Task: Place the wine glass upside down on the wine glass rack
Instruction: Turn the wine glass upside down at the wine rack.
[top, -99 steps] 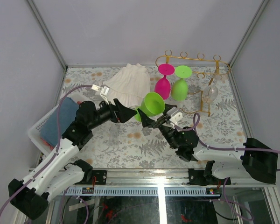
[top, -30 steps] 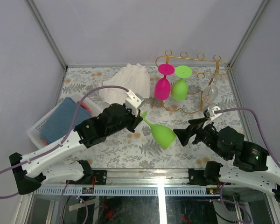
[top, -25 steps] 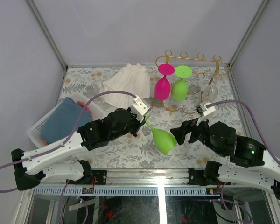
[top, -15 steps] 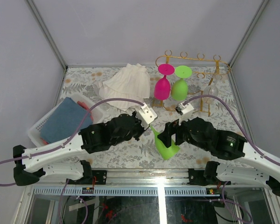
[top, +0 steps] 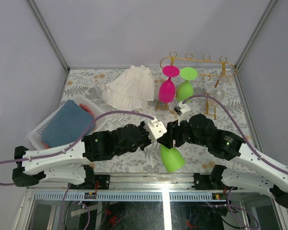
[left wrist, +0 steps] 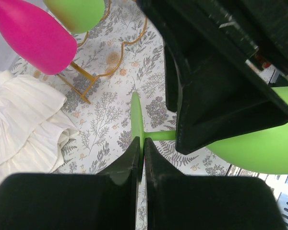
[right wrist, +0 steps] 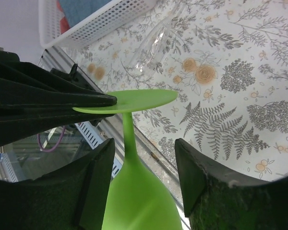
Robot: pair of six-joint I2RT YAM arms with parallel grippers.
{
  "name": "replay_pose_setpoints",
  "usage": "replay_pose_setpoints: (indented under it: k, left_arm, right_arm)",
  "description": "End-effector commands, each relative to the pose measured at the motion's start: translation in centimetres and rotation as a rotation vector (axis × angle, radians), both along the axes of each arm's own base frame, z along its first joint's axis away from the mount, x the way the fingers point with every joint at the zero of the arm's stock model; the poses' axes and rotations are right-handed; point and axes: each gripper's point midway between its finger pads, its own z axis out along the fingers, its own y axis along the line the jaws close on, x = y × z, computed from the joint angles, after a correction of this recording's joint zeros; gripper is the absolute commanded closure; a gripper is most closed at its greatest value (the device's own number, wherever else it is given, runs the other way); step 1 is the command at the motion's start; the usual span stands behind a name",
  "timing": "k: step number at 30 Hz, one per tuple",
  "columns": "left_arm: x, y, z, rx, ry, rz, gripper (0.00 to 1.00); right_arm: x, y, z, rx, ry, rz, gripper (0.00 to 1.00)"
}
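Both arms have swung together at the near middle, well apart from the wine glass rack (top: 192, 60) at far right; the wine glass (top: 172, 158) now hangs bowl-down between them; my left gripper (left wrist: 143, 148) stays clamped on its foot; the right gripper (right wrist: 145, 143) has come around the stem, jaws apart, not yet gripping; I read a handover.

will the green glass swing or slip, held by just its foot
The green wine glass looks like light, rigid plastic, likely not fragile. Held only by its foot edge in the left claw, the heavy bowl may swing it. The smooth stem could slip.
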Motion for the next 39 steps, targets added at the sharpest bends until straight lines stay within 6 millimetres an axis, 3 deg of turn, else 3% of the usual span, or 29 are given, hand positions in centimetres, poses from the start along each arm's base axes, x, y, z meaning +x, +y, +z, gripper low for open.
replay_pose_setpoints:
  k: [1,13,22,25,33,39]
  left_arm:
    - [0.4,-0.4,2.6,-0.041,-0.057,0.013,1.0]
    - [1.2,-0.1,2.5,-0.026,-0.083,0.057,1.0]
    - [2.0,0.0,2.9,-0.047,-0.096,0.11,1.0]
    - [2.3,0.2,3.2,-0.063,-0.101,0.135,0.99]
    - [2.4,0.4,4.3,-0.128,-0.098,0.159,0.68]
    - [1.8,0.5,6.0,-0.214,-0.07,0.143,0.47]
  right_arm:
    - [-0.5,1.2,0.8,0.057,-0.005,0.064,0.44]
    - [-0.9,0.4,-0.1,0.04,-0.003,0.065,0.67]
    - [-0.7,0.7,-1.4,0.028,-0.003,0.071,1.0]
    - [-0.5,0.7,-1.1,0.041,-0.038,0.074,1.0]
    - [1.6,-0.2,0.9,0.071,-0.183,-0.009,1.0]
    - [3.9,-2.8,0.2,-0.016,-0.299,-0.137,1.0]
